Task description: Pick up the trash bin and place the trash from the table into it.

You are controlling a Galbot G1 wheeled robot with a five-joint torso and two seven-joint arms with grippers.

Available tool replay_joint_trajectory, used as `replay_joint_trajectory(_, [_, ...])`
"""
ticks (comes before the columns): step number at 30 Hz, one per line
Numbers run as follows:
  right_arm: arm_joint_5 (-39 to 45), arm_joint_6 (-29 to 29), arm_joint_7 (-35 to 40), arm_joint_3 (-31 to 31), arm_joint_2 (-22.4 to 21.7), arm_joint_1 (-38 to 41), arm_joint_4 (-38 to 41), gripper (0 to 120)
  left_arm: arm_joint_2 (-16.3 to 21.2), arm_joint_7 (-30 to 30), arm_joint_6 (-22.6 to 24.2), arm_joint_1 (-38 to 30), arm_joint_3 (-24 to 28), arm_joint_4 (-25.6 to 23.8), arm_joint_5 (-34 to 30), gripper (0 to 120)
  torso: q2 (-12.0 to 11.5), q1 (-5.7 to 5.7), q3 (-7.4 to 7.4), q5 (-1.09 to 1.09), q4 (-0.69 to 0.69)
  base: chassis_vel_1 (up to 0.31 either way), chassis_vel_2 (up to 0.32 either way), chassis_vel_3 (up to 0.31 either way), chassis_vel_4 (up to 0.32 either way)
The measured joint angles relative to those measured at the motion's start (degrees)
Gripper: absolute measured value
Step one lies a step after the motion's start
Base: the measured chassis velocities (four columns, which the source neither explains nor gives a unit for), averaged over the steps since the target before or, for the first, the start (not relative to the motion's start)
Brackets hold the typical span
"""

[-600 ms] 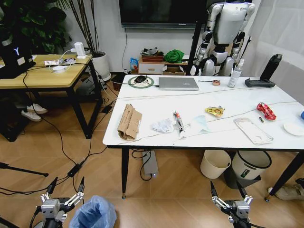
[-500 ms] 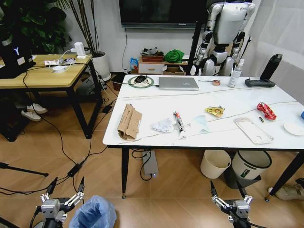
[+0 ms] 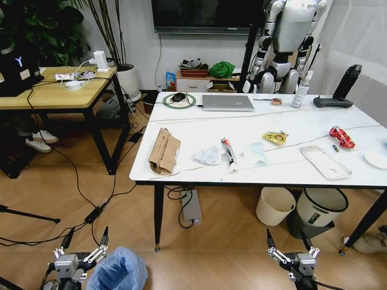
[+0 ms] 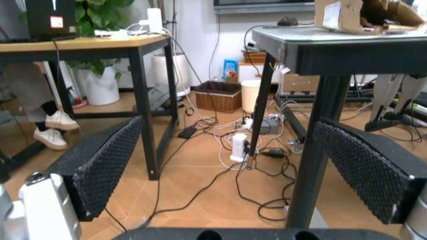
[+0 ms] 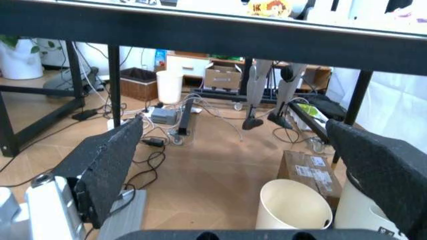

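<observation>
The trash bin (image 3: 121,270), lined with a crinkly light-blue bag, stands on the floor at the bottom left. My left gripper (image 3: 86,235) hangs open higher up, nothing between its pads (image 4: 103,165). My right gripper (image 3: 285,237) hangs open in front of the table (image 3: 181,176), its pads (image 5: 107,170) apart and bare. On the white tabletop lies trash: torn brown cardboard (image 3: 164,151), crumpled tissue (image 3: 207,156), a clear plastic piece (image 3: 256,154), a yellow wrapper (image 3: 275,138), a red wrapper (image 3: 341,137), clear packaging (image 3: 325,163) and a white lid (image 3: 376,159).
A silver laptop (image 3: 227,103) and a spray bottle (image 3: 300,90) sit at the table's far side. Under it stand a cream round bin (image 3: 274,205) and a grey bin (image 3: 317,210). A wooden desk (image 3: 54,96) stands left, with cables (image 3: 91,214) across the floor.
The whole head picture has shifted slightly, so the camera moved. Both grippers remain open near tabletop height, and nothing on the table has moved.
</observation>
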Motion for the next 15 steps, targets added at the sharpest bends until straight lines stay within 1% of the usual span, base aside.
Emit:
replay_joint_trajectory(2, [-0.06,-0.01,0.00,-0.03,0.07,0.06,-0.05,100,-0.01,-0.01,0.02,0.00,0.06,0.04,-0.01,100,-0.31,-0.14,-0.17,0.00,0.00,0.000,0.000,0.000,0.000])
replay_joint_trajectory(9, [-0.55,0.09,-0.01,-0.54,0.64,0.26,-0.67,100,-0.02,-0.02,0.09,-0.05,0.29,0.43,-0.02,100,-2.60,-1.17,-1.42,0.00,0.00,0.000,0.000,0.000,0.000])
replay_joint_trajectory(12, [-0.63,0.11,-0.01,-0.67,0.84,0.26,-0.76,100,-0.01,-0.02,0.09,-0.09,0.34,0.67,-0.02,100,-3.14,-1.39,-1.75,0.00,0.00,0.000,0.000,0.000,0.000])
replay_joint_trajectory(15, [-0.93,0.16,-0.01,-0.81,1.11,0.25,-0.96,100,0.00,-0.02,0.08,-0.12,0.49,1.12,-0.06,100,-4.27,-1.90,-2.36,0.00,0.00,0.000,0.000,0.000,0.000])
